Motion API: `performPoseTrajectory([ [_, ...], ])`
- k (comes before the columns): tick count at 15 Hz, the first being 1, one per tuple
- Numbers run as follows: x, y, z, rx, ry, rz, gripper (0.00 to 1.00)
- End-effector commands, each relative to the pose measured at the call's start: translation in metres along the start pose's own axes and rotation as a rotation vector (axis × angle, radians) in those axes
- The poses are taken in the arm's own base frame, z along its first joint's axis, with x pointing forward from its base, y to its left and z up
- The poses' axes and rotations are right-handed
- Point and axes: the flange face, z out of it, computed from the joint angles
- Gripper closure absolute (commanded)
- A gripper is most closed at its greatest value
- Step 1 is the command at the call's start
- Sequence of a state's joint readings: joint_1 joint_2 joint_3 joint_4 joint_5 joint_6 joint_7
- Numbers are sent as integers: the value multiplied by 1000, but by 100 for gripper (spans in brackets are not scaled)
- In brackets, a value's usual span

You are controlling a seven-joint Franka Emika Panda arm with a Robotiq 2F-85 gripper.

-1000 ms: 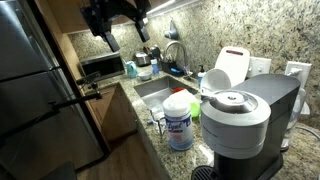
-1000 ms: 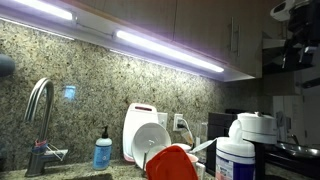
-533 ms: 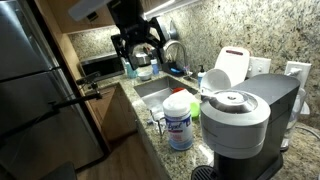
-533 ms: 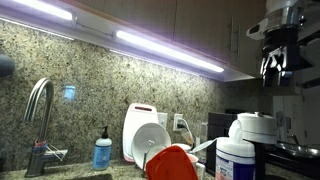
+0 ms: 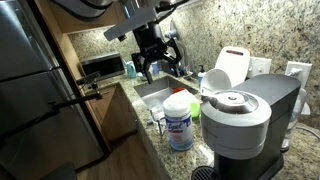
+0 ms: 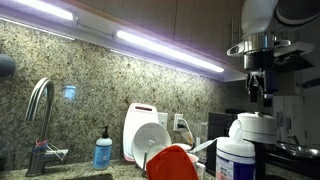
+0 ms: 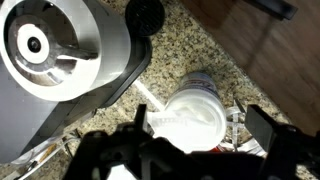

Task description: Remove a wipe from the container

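The container (image 5: 180,122) is a white canister with a blue-and-white label. It stands on the granite counter next to the grey coffee machine (image 5: 243,122). It also shows in an exterior view (image 6: 236,160) and, from above, in the wrist view (image 7: 195,113), where its round white lid faces me. My gripper (image 5: 160,62) hangs in the air above and behind the container, clear of it. It also shows in an exterior view (image 6: 258,88). In the wrist view its dark fingers (image 7: 190,150) are spread on either side of the lid, open and empty. I cannot make out a wipe.
A white cutting board with a red-edged handle slot stands at the back by the sink (image 5: 158,92) and tap (image 6: 38,110). A red dish (image 6: 175,163) lies near the container. A blue soap bottle (image 6: 103,152) stands at the wall. Cabinets hang overhead.
The gripper has come down from the upper cabinets and moved across the counter toward the container, staying open.
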State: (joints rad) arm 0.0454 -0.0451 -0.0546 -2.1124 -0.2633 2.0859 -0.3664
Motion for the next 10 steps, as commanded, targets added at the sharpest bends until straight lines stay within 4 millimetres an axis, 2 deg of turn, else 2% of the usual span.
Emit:
performPoseTrajectory([
  [1,1,0,-1,0,0,0,0],
  [4,10,-5,4,-5,51,-79,0],
  [10,39,-23,30,-2,127,-241,0],
])
